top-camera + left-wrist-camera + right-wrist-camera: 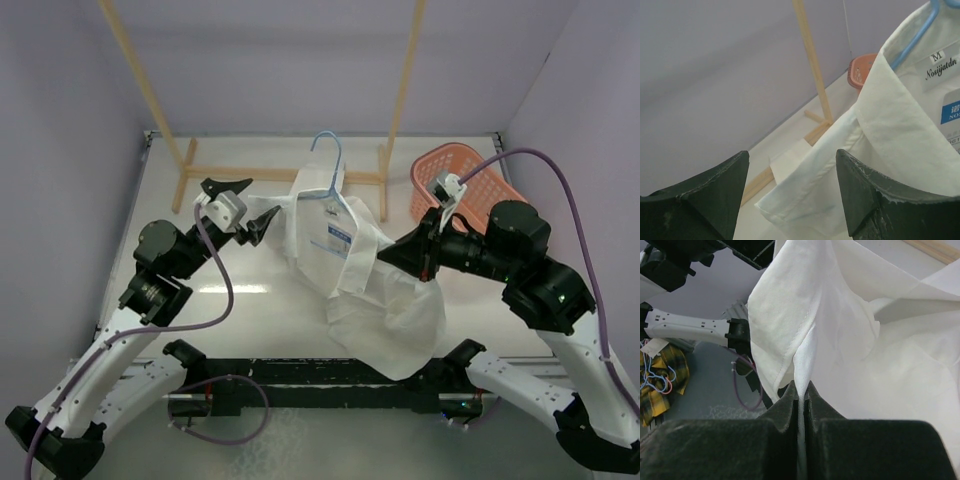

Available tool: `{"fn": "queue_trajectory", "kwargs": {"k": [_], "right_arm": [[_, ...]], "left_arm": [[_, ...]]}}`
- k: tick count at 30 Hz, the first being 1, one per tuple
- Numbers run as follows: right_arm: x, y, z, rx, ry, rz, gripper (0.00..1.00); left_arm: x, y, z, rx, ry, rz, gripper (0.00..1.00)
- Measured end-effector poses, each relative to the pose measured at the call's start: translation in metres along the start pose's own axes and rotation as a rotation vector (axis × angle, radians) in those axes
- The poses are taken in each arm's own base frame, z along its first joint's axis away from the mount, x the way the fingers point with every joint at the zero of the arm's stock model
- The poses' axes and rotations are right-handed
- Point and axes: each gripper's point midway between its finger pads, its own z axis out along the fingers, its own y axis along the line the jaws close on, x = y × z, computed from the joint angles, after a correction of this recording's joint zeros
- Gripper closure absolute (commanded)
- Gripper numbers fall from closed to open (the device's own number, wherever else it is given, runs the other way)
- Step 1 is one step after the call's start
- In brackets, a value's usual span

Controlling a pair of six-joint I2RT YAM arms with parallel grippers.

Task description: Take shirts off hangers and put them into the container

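Right end effector [801, 389] pinches shirt [840, 315]; left end effector [791, 155] agape

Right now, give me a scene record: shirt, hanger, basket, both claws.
shirt: large white collared long-sleeved cloth shirt, held up in the air by the right claw, outside the basket
hanger: thin light-blue wire hanger, in the shirt's neck, hook sticking out
container: orange-pink lattice plastic basket, far right, shirt not in it
left claw: open, at the collar edge, gripping nothing
right claw: shut on a fold of the shirt
task state: shirt not yet off the hanger
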Motion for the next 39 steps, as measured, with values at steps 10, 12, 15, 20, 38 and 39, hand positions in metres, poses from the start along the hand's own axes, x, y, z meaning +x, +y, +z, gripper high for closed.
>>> {"fn": "queue_trajectory", "kwargs": {"k": [10, 12, 15, 20, 38, 39], "right_arm": [[-0.006, 0.002, 0.010, -0.028, -0.005, 0.008, 1.00], [-0.007, 0.005, 0.013, -0.051, -0.004, 0.016, 1.00], [-0.010, 0.012, 0.015, -0.091, -0.007, 0.029, 1.00], [-0.014, 0.021, 0.011, -0.128, -0.024, 0.047, 1.00], [-0.011, -0.012, 0.033, 0.010, -0.010, 0.071, 0.00], [-0.011, -0.017, 0.031, 0.040, -0.010, 0.067, 0.00]], "left_arm": [[0.009, -0.009, -0.005, 0.034, 0.014, -0.021, 0.28], [0.010, -0.009, -0.004, 0.035, 0.017, -0.021, 0.29], [0.015, -0.009, 0.000, 0.037, 0.030, -0.024, 0.32], [0.030, -0.008, 0.008, 0.030, 0.067, -0.034, 0.84], [0.040, 0.026, -0.031, -0.169, 0.131, 0.141, 1.00], [0.040, 0.029, -0.032, -0.190, 0.136, 0.140, 1.00]]}}
